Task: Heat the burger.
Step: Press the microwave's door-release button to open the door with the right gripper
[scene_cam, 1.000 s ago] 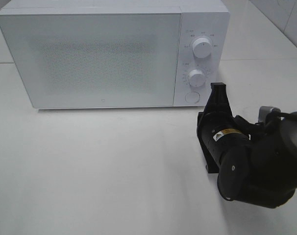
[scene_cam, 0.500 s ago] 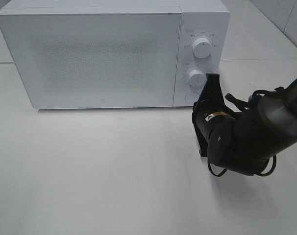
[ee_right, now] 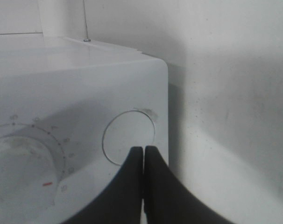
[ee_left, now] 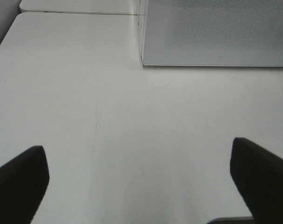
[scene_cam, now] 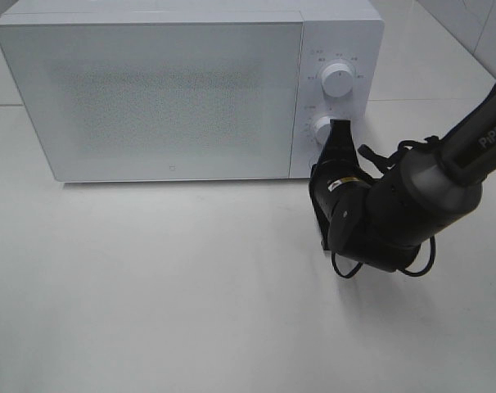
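Note:
The burger is out of view. The white microwave [scene_cam: 166, 98] stands at the back of the table with its door closed. My right gripper [scene_cam: 340, 128] is shut with nothing in it and sits against the control panel at the microwave's lower right. In the right wrist view its closed tips [ee_right: 144, 150] rest at the lower edge of the round button [ee_right: 128, 135], beside the lower knob [ee_right: 20, 163]. My left gripper [ee_left: 141, 182] is open and empty over bare table, in front of the microwave's left corner [ee_left: 216, 32]. It does not show in the high view.
The upper knob [scene_cam: 338, 79] and lower knob [scene_cam: 320, 127] sit on the panel above the gripper. White table [scene_cam: 150, 286] spreads in front of the microwave. A tiled wall edge [scene_cam: 485, 33] runs along the back right.
My right arm has swung left and forward, bringing the shut gripper from beside the panel's right edge onto the round button. The left gripper has not visibly changed.

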